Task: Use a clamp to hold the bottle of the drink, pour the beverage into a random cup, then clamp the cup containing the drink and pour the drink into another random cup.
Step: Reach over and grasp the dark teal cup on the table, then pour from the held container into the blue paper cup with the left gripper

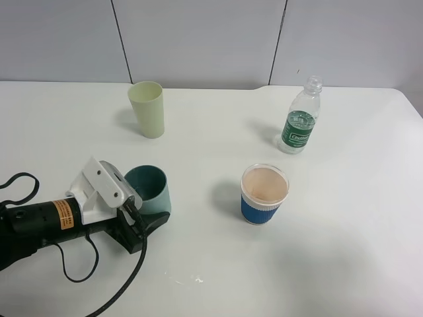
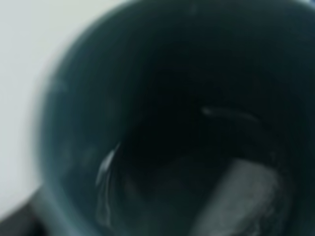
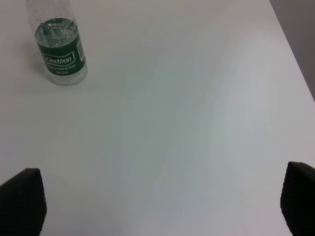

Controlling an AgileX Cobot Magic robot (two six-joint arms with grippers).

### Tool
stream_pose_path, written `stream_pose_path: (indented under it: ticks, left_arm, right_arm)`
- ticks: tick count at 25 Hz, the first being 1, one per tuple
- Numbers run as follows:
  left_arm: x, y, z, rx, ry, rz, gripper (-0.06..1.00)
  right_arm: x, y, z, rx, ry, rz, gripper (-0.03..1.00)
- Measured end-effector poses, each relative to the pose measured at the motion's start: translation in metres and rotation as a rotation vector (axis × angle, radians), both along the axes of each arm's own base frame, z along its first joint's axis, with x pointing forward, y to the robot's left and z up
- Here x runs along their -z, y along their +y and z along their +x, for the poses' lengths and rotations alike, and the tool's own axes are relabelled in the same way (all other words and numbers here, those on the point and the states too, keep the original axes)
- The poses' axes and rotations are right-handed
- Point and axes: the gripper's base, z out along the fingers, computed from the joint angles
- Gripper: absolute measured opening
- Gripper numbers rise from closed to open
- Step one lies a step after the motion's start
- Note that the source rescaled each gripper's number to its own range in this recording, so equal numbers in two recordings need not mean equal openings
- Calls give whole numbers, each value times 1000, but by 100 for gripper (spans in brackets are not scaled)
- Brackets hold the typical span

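Note:
The teal cup (image 1: pixel 151 185) containing the drink stands upright at the front left of the table (image 1: pixel 211 264). My left clamp (image 1: pixel 142 205) lies on its side around it, one finger hidden behind the cup and a dark finger (image 1: pixel 151 223) against its near wall. The left wrist view is filled by the cup's dark green inside (image 2: pixel 162 98), blurred, with glints low down. The blue-sleeved cup (image 1: pixel 264 194) stands mid-table. The bottle (image 1: pixel 301 119) (image 3: pixel 58 51) stands upright at the back right. My right gripper (image 3: pixel 157 206) is open above bare table, well short of the bottle.
A taller pale yellow-green cup (image 1: pixel 148 109) stands at the back left. A black cable (image 1: pixel 79 264) loops on the table beside the left arm. A few small drops (image 1: pixel 197 281) lie near the front edge. The right arm is outside the high view.

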Motion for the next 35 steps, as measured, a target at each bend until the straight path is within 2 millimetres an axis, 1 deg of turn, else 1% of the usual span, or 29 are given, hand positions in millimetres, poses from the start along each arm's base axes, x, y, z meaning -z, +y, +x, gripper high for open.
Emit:
stream_pose_path:
  ticks: [1, 2, 16, 20, 31, 35]
  left_arm:
    - [0, 0, 0, 0, -1, 1, 0]
    - [0, 0, 0, 0, -1, 1, 2]
    - [0, 0, 0, -11, 12, -10, 2]
    - [-3, 0, 1, -29, 25, -26, 2]
    - [-30, 4, 9, -125, -70, -95, 2]
    - [-40, 8, 11, -176, -82, -90, 2]
  right_arm:
    - [0, 0, 0, 0, 0, 0, 100]
    - [0, 0, 0, 0, 0, 0, 100]
    - [0, 0, 0, 0, 0, 0, 100]
    - [0, 0, 0, 0, 0, 0, 100]
    - [0, 0, 0, 0, 0, 0, 100]
    - [0, 0, 0, 0, 0, 0, 100]
